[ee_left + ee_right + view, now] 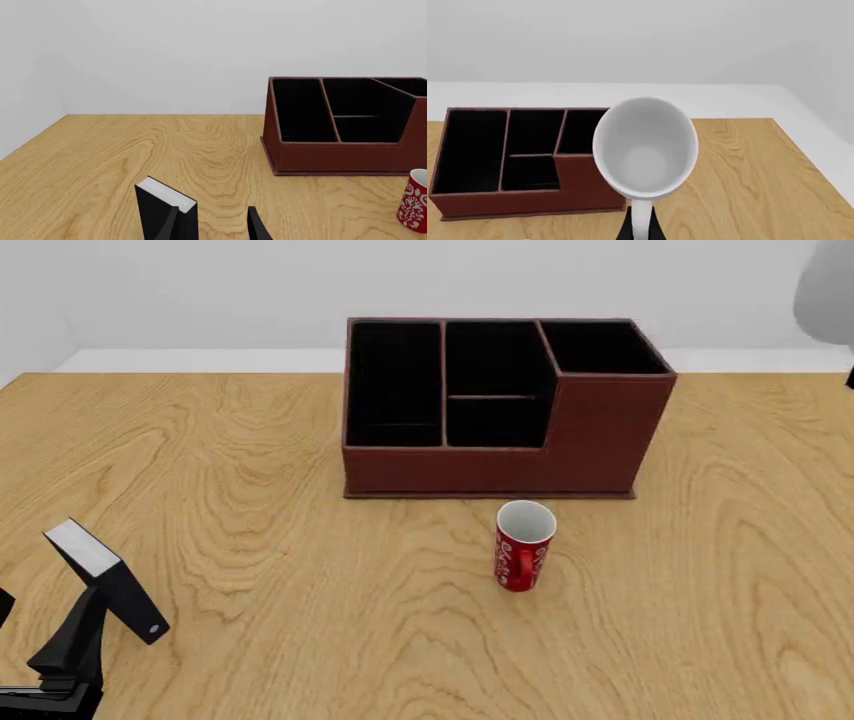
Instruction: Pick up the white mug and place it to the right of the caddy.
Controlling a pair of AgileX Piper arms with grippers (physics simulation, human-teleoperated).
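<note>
1. White mug (645,149) hangs lifted off the table, its handle pinched between the right gripper (639,227) fingers; in the front view it shows at the far right edge (827,295).
2. Reddish-brown caddy (494,465) stands at the far centre of the wooden table (267,500).
3. Red mug (522,545) stands just near of the caddy.
4. Left gripper (213,225) is spread, empty, beside a black-and-white slanted block (107,580) at near left.

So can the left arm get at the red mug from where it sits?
Probably yes: bare table lies between the left gripper and the red mug. The black-and-white block sits beside that gripper, off the path.
</note>
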